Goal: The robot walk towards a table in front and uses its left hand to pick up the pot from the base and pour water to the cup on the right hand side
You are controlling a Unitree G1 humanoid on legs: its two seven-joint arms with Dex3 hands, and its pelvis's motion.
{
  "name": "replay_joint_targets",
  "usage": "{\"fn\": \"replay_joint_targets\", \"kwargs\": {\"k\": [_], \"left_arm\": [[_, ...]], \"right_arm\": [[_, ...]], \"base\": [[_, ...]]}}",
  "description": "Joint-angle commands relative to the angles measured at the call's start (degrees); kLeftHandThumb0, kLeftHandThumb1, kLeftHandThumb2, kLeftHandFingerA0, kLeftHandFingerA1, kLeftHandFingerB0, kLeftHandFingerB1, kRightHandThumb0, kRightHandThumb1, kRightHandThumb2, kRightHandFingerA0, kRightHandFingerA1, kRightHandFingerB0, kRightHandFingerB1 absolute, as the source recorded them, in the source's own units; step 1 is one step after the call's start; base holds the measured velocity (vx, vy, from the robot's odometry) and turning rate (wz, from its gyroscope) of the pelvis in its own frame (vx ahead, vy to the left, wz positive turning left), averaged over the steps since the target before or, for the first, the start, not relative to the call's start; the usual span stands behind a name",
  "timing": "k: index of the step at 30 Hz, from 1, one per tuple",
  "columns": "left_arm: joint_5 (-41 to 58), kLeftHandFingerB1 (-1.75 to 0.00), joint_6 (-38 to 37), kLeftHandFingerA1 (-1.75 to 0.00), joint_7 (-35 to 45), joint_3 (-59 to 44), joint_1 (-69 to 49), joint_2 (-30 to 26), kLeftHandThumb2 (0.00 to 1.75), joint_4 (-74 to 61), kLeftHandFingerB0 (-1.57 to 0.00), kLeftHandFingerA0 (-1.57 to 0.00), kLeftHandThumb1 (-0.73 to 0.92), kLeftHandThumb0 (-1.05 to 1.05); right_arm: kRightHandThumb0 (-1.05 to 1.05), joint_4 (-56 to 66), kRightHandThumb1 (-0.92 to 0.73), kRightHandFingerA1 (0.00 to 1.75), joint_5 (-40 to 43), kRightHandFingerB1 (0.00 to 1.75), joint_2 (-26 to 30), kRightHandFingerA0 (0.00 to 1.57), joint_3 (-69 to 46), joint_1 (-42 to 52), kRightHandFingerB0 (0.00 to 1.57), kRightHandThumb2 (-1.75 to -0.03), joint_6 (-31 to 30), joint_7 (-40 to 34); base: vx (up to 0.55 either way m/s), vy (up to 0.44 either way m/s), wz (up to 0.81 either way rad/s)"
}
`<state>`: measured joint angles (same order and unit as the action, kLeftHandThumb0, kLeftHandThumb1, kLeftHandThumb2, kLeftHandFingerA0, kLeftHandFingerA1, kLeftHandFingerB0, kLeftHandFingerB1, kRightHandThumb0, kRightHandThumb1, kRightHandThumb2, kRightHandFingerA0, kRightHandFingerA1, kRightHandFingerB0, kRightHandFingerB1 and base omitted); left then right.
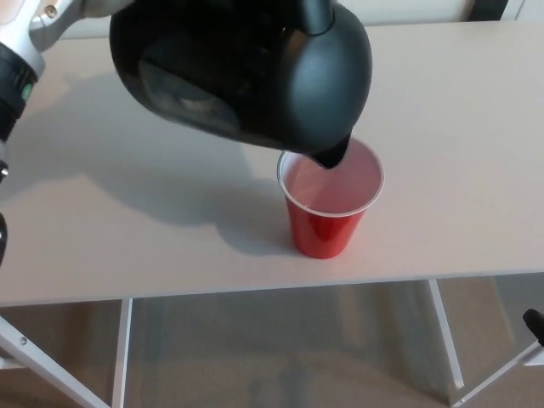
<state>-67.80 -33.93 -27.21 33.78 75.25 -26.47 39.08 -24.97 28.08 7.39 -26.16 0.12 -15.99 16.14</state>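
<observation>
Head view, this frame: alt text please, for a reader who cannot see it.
A black kettle is tilted in the air with its spout just over the mouth of a red plastic cup, which stands upright on a white table. Part of the robot's left arm shows at the upper left.

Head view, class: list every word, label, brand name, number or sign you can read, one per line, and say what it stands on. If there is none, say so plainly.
None can be read.
Black pot: no lettering shows on its body; only reflections.
Red cup: plain, no print.
White table: bare, no markings.
Robot arm at the left edge: a small green spot, no readable text.
</observation>
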Motion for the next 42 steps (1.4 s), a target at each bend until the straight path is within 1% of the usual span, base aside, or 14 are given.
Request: {"fn": "replay_joint_targets", "kwargs": {"k": [1, 10, 11, 12, 14, 16, 17, 18, 20, 24, 28, 39, 40, 42], "left_arm": [[-2.80, -0.63, 3.31, -1.23, -5.80, 0.79, 2.78, -0.48, 0.58, -0.19, -0.85, -0.95, 0.60, -0.26], [-2.72, -0.62, 2.85, -1.22, -5.62, 1.19, 2.66, -0.91, 0.58, -0.16, -0.85, -0.93, 0.61, -0.29], [-2.79, -0.76, 2.95, -1.12, -5.85, 1.23, 2.70, -0.89, 0.87, -0.04, -0.82, -0.99, 0.48, -0.32], [-2.26, -0.63, 2.90, -1.28, -4.99, 0.95, 2.62, -0.87, 0.59, -0.18, -0.85, -0.91, 0.60, -0.31], [5.37, -0.76, 3.42, -1.29, -0.29, -3.50, 0.03, 1.32, 0.77, -0.52, -0.85, -1.02, 0.38, -0.41], [15.19, -1.33, 4.43, -1.60, 7.79, -8.94, -3.06, 3.70, 0.61, -1.85, -0.64, -0.76, 0.66, -0.18], [18.91, -1.33, 6.35, -1.60, 10.98, -11.53, -4.65, 4.91, 0.61, -3.33, -0.64, -0.76, 0.66, -0.18], [25.52, -0.64, 10.65, -1.13, 14.88, -15.80, -6.80, 7.32, 0.62, -5.57, -0.65, -0.80, 0.73, -0.22], [34.64, -0.87, 18.08, -1.55, 20.56, -22.50, -8.75, 11.07, 0.62, -8.43, -0.72, -0.71, 0.75, -0.22], [42.24, -1.38, 26.00, -1.70, 25.36, -30.24, -9.92, 13.65, 0.63, -8.36, -0.70, -0.82, 0.79, -0.22], [47.39, -1.12, 31.68, -1.55, 27.61, -37.26, -13.30, 15.06, 0.64, -7.61, -0.71, -0.79, 0.78, -0.22], [61.70, -1.19, 38.80, -1.62, 31.79, -51.80, -16.70, 18.42, 0.64, -8.84, -0.65, -0.73, 0.78, -0.22], [62.81, -1.02, 39.69, -1.29, 31.74, -53.15, -16.84, 18.67, 0.93, -8.90, -0.71, -0.97, 0.60, -0.32], [64.66, -1.24, 41.46, -1.62, 31.19, -56.09, -17.03, 19.04, 0.65, -8.79, -0.62, -0.72, 0.77, -0.21]], "right_arm": [[-0.37, 0.27, -0.55, 0.61, 0.25, 0.53, 1.16, 0.19, -0.30, -0.13, 0.19, -0.76, -0.24, 0.17], [-0.29, 0.52, -0.43, 0.60, -0.09, 0.55, 1.42, 0.18, -0.10, -0.02, 0.15, -0.92, 0.03, 0.19], [-0.28, 0.62, -0.42, 0.62, -0.20, 0.56, 1.33, 0.22, -0.10, -0.06, 0.17, -0.92, 0.05, -0.22], [-0.29, 0.73, -0.42, 0.65, -0.20, 0.56, 1.21, 0.26, -0.12, -0.07, 0.17, -0.92, 0.01, -0.49], [-0.28, 1.01, -0.43, 0.60, 0.04, 0.55, 1.07, 0.19, -0.22, 0.07, 0.16, -0.92, -0.40, -0.65], [-0.32, 1.05, -0.66, 0.57, 0.24, 0.48, 1.00, 0.16, -0.20, 0.20, 0.21, -0.59, -0.29, -0.16], [-0.32, 1.12, -0.66, 0.57, 0.46, 0.48, 0.81, 0.16, -0.19, 0.27, 0.21, -0.59, -0.19, 0.17], [-0.38, 0.79, -0.55, 0.61, 0.10, 0.53, 0.88, 0.18, -0.01, 0.20, 0.19, -0.77, 0.13, 0.13], [-0.40, 0.41, -0.54, 0.63, -0.01, 0.53, 1.13, 0.19, 0.07, 0.33, 0.19, -0.77, 0.27, 0.48], [-0.26, 0.90, -0.44, 0.61, 0.03, 0.56, 0.93, 0.20, 0.01, 1.37, 0.16, -0.93, 0.29, 0.29], [-0.27, 1.17, -0.45, 0.63, 0.19, 0.55, 0.78, 0.22, 0.03, 2.49, 0.15, -0.93, -0.30, 0.43], [-0.28, 1.83, -0.47, 0.63, -0.02, 0.55, 0.43, 0.21, 0.20, 3.90, 0.15, -0.95, -0.04, 0.38], [-0.27, 2.43, -0.46, 0.64, 0.28, 0.56, 0.19, 0.23, 0.04, 4.14, 0.17, -0.95, -0.46, 0.03], [-0.27, 2.45, -0.47, 0.68, 0.08, 0.55, 0.33, 0.28, 0.17, 4.33, 0.15, -0.96, -0.35, 0.19]], "base": [[0.00, 0.000, 0.00], [0.00, 0.000, 0.00], [0.00, 0.000, 0.00], [0.00, 0.000, 0.00], [0.00, 0.000, 0.00], [0.00, 0.000, 0.00], [0.00, 0.000, 0.00], [0.00, 0.000, 0.00], [0.00, 0.000, 0.00], [0.00, 0.000, 0.00], [0.00, 0.000, 0.00], [0.00, 0.000, 0.00], [0.00, 0.000, 0.00], [0.00, 0.000, 0.00]]}}
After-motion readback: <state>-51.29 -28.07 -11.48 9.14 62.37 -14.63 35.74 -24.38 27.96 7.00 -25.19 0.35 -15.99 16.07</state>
